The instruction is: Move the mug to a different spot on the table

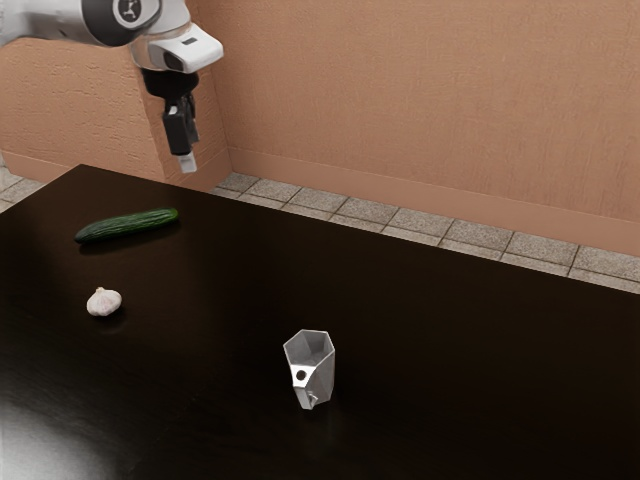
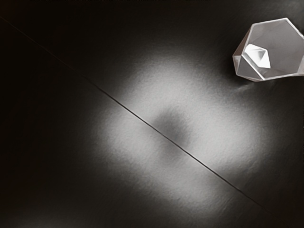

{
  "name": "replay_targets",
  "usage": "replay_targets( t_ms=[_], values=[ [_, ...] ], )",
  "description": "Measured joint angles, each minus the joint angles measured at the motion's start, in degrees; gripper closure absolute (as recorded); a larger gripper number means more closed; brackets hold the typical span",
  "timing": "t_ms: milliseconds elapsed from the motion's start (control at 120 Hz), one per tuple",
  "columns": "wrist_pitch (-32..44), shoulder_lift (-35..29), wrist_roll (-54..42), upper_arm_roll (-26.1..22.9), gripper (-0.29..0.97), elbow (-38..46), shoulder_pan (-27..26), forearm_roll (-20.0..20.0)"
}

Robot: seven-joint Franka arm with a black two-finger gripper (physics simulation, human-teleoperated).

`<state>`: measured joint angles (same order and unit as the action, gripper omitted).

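Hanging high: my pincer (image 1: 185, 155) is well above the far corner of the table (image 1: 450, 330), on the exterior view's left. It points down from the white and grey arm (image 1: 150, 25), which enters from the upper left.
Pincer state: from this side-on angle I cannot tell whether it is released or clenched. It is well apart from everything on the table.
Mug: the pale grey faceted mug (image 1: 310, 368) stands upright on the table, toward the front and about mid-width in the exterior view. Its mouth opens upward, and a small handle with a round hole is on the side facing the camera.
Mug from the wrist: I look down into its angular rim and bright inner floor. It sits off to one side of my hand, not beneath it.
Cucumber: a dark green cucumber (image 1: 127, 225) lies flat near the table's far edge on the exterior view's left, well apart from the mug.
Garlic: a whitish garlic bulb (image 1: 103, 301) rests nearer the camera than the cucumber, apart from it and from the mug.
Table: dark and glossy. In the wrist view a thin seam (image 2: 156, 130) runs diagonally through a pale patch of glare, passing beside the mug without touching it.
Surroundings: a terracotta wall (image 1: 450, 90) stands behind the table, with a tiled floor (image 1: 480, 235) at its foot.
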<state>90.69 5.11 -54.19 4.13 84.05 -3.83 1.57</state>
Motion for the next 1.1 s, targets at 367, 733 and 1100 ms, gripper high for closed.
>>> replay_targets(
  t_ms=[367, 733, 1100],
  values=[
    [-0.1, -2.4, 0.1, -3.5, 0.00, 6.1, 0.3, -2.9],
    [10.3, -7.9, 25.6, -6.7, 0.00, 28.6, -9.9, -8.4],
    [20.9, -8.8, 45.9, -11.2, 0.00, 38.6, -2.9, -9.0]
  ],
)
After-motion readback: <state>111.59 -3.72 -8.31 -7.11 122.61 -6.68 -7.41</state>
